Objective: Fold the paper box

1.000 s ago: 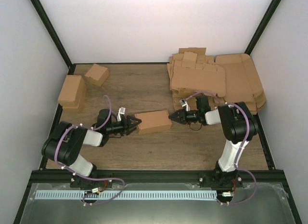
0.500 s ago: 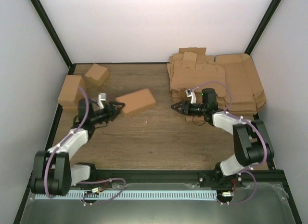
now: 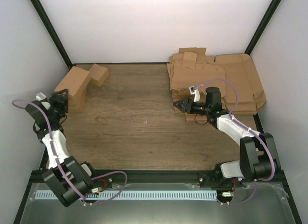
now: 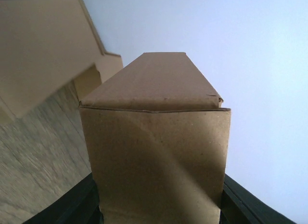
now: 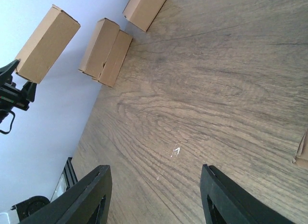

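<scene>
I see the left gripper [image 5: 17, 86] clamped on the paper box [image 5: 46, 43] just ahead of it, the right gripper [image 5: 154, 190] partly open above the worktop [image 5: 216, 89].

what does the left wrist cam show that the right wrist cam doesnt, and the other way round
Only left wrist: a close-up of the paper box end-on, with a diagonal shadow across its near face. Only right wrist: the right end effector open, a wide stretch of the wooden table, the box's whole length, and a cardboard corner at the right edge. Both: the box gripped by the left end effector, other brown cartons nearby, and the white wall.
</scene>
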Motion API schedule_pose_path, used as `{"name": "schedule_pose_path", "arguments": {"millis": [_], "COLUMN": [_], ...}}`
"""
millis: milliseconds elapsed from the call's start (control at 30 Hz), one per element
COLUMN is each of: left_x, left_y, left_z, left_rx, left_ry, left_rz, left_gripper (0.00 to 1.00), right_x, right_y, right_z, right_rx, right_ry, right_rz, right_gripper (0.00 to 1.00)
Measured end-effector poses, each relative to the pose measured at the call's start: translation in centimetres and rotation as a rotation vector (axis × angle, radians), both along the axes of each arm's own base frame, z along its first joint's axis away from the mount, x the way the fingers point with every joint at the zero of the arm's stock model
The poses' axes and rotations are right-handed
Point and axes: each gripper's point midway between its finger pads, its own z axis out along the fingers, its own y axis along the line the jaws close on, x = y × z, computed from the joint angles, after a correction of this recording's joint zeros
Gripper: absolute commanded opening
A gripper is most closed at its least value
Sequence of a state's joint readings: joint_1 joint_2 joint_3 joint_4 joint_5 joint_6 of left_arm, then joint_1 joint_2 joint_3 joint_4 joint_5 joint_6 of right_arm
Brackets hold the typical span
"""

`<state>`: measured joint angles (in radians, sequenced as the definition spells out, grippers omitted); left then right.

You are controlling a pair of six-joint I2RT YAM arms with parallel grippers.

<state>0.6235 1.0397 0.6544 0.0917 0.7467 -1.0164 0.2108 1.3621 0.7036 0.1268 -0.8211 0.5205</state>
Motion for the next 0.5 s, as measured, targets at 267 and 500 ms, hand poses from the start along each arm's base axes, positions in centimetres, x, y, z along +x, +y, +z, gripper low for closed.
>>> {"name": "schedule_pose_path", "arguments": {"millis": [267,500], "left_x": [1.2,3.3], "left_y": [4.9,8.0], "left_z": [0.1,-3.2], "left_rx": [-0.091,-0.225], "left_ry": [-0.041,-0.012], "left_rz": [0.236,0.350], "left_gripper": [0.40,0.40], "right_x": [-0.5,-1.1], "right_y": [-0.1,-0.2], "right_z": [1.3,1.5], "right_rx": [0.007,0.020], "right_ry": [-0.031,-0.037], "right_rz": [0.000,-0.006], "right_gripper": [0.53,0.53]}}
